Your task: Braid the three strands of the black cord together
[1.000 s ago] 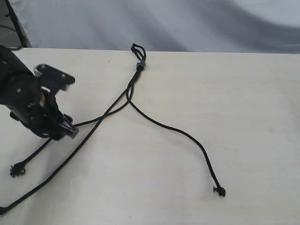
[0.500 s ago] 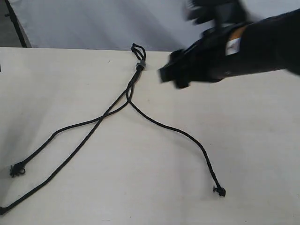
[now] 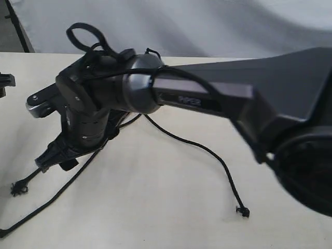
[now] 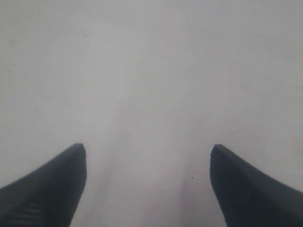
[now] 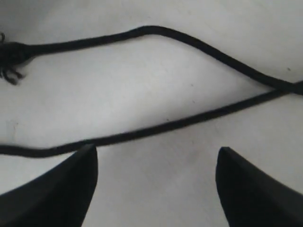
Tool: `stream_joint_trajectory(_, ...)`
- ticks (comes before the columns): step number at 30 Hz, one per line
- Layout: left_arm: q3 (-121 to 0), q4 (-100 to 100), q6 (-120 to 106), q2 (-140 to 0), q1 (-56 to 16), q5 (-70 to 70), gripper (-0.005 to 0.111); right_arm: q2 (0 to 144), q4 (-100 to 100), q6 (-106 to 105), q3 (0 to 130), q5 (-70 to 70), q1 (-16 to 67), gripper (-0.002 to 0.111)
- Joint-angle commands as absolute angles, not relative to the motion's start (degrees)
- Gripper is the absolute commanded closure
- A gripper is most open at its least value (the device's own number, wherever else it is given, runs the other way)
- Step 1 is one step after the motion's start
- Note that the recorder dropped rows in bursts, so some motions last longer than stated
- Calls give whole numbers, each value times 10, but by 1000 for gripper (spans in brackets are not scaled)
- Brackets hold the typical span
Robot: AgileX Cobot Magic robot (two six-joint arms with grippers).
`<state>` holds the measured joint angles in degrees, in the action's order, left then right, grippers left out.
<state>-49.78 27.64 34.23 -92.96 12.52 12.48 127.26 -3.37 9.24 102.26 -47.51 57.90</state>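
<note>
Strands first: the three strands [image 3: 207, 152] of the black cord [image 3: 179, 140] are lying fanned out on the table [image 3: 171, 207]. Two are running toward the near left, and one is trailing off right with its knotted tip toward the camera. Right gripper [image 5: 156, 149] is hovering low over the left pair [image 5: 142, 134], jaws spread wide and gripping nothing. Further back at the left edge, left gripper [image 4: 147, 146] is hanging over bare table, jaws wide apart and holding nothing either.
</note>
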Motion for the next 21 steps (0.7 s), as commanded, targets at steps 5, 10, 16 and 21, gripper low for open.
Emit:
stream_joint_trajectory(5,-497,278,348,-930,127,119,38,1368,5,93,1149,-543,576,41)
stream_joint_trajectory(10,-497,278,348,-930,127,120,38,1397,-5,116,1172,-562,574,41)
stream_joint_trajectory(16,-497,278,348,-930,127,121,38,1414,-5,116,1181,-595,574,41)
stream_joint_trajectory(21,-497,278,348,-930,127,121,38,1414,-36,100,1181,-677,574,41)
